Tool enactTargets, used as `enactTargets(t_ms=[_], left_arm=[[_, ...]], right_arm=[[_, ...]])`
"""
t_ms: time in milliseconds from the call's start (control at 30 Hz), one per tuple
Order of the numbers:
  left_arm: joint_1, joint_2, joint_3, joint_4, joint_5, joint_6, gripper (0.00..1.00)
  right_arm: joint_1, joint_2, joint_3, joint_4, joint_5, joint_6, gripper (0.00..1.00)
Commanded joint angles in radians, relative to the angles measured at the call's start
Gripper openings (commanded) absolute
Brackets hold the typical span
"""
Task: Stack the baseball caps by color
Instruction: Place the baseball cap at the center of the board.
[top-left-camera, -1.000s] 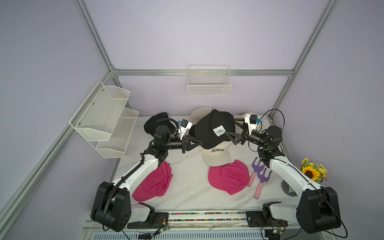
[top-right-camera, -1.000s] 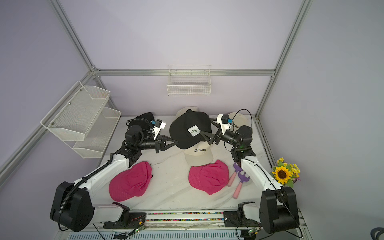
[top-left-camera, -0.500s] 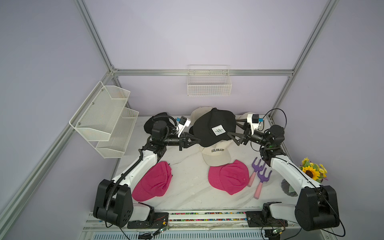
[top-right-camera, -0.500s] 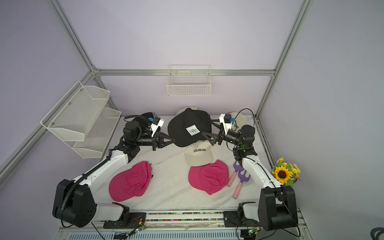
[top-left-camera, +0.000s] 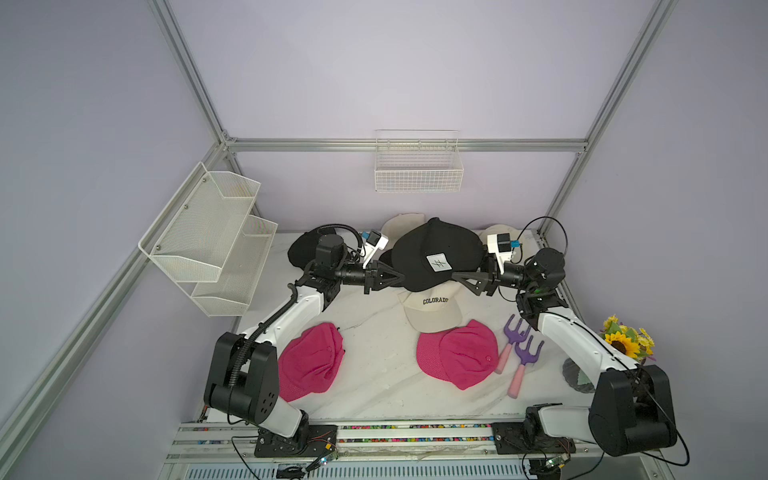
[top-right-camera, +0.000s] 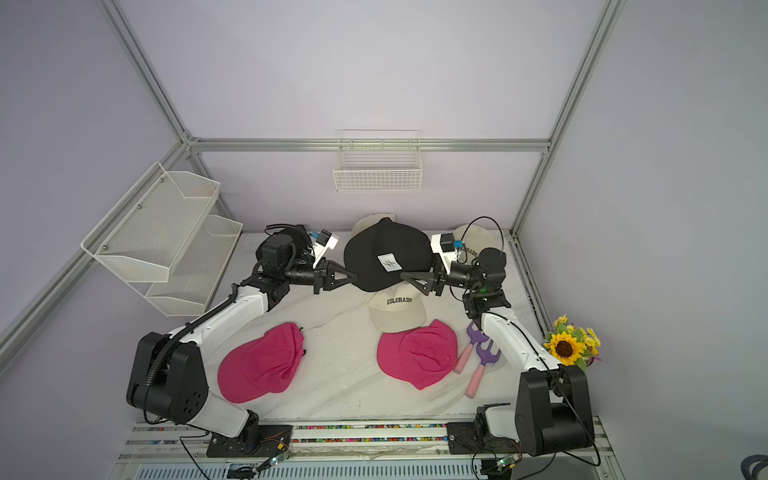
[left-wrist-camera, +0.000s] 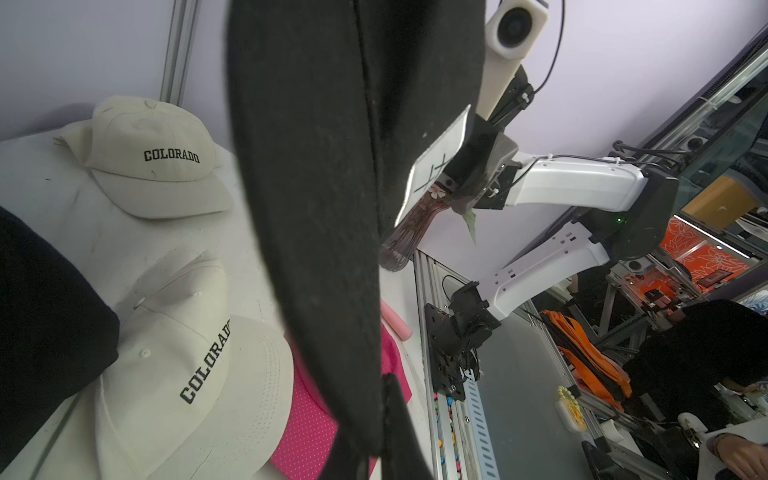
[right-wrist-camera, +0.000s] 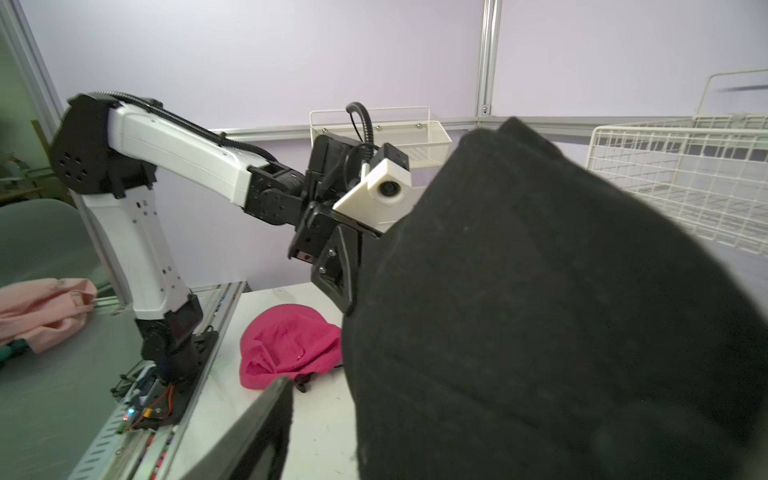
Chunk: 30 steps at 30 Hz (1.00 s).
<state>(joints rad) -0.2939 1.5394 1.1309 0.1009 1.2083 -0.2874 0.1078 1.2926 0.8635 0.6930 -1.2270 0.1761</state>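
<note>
A black cap with a white patch (top-left-camera: 436, 253) (top-right-camera: 386, 253) hangs in the air at the back middle, between my two grippers. My left gripper (top-left-camera: 401, 277) (top-right-camera: 355, 277) is shut on its left edge, and the fabric (left-wrist-camera: 324, 166) runs down into the jaws. My right gripper (top-left-camera: 455, 275) (top-right-camera: 403, 274) is open at the cap's brim. One of its fingers (right-wrist-camera: 266, 424) stands apart from the cloth (right-wrist-camera: 540, 311); the other finger is hidden. A cream COLORADO cap (top-left-camera: 432, 307) lies below. Two more cream caps (top-left-camera: 401, 222) (top-left-camera: 494, 230) and a black cap (top-left-camera: 301, 253) lie at the back. Two pink caps (top-left-camera: 311, 363) (top-left-camera: 457, 353) lie in front.
Two purple hand rakes (top-left-camera: 517, 345) lie right of the pink cap. A sunflower vase (top-left-camera: 623, 343) stands at the right edge. A white mesh shelf (top-left-camera: 212, 237) hangs on the left wall and a wire basket (top-left-camera: 417, 166) on the back wall.
The black patch cap has moved a little at about the same height with both arms. My right gripper's jaws have come closer together at the brim.
</note>
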Motion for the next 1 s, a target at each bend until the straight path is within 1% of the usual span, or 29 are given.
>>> enactTargets(t_ms=[0, 67, 100, 167, 267, 367, 400, 567, 600, 733, 967], left_arm=[[0.009, -0.002, 0.042, -0.033, -0.035, 0.068, 0.00], [0.012, -0.002, 0.045, -0.046, -0.043, 0.068, 0.00], [0.012, -0.004, 0.046, -0.059, -0.048, 0.101, 0.00], [0.012, -0.010, 0.047, -0.096, -0.066, 0.134, 0.00], [0.013, -0.019, 0.053, -0.166, -0.109, 0.192, 0.00], [0.017, -0.022, 0.056, -0.202, -0.144, 0.219, 0.00], [0.018, -0.021, 0.056, -0.205, -0.150, 0.218, 0.00], [0.020, -0.009, 0.062, -0.214, -0.186, 0.218, 0.00], [0.021, -0.006, 0.062, -0.221, -0.207, 0.221, 0.00], [0.027, -0.002, 0.056, -0.236, -0.311, 0.214, 0.00], [0.053, 0.002, 0.021, -0.184, -0.439, 0.137, 0.00]], right_arm=[[0.006, -0.050, -0.015, 0.046, -0.027, 0.004, 0.49], [0.005, -0.050, -0.018, 0.037, -0.019, 0.000, 0.41], [0.005, -0.051, -0.019, 0.037, -0.015, 0.003, 0.40], [0.006, -0.050, -0.016, 0.044, -0.001, 0.015, 0.40], [0.005, -0.050, -0.011, 0.068, 0.008, 0.051, 0.36], [0.005, -0.085, -0.007, 0.076, 0.008, 0.070, 0.32], [0.005, -0.090, -0.010, 0.075, 0.010, 0.072, 0.29], [0.005, -0.130, -0.030, 0.074, 0.046, 0.090, 0.01], [0.004, -0.138, -0.033, 0.074, 0.057, 0.092, 0.00], [-0.005, -0.168, -0.027, 0.071, 0.114, 0.102, 0.00], [-0.014, -0.172, -0.020, 0.028, 0.256, 0.097, 0.00]])
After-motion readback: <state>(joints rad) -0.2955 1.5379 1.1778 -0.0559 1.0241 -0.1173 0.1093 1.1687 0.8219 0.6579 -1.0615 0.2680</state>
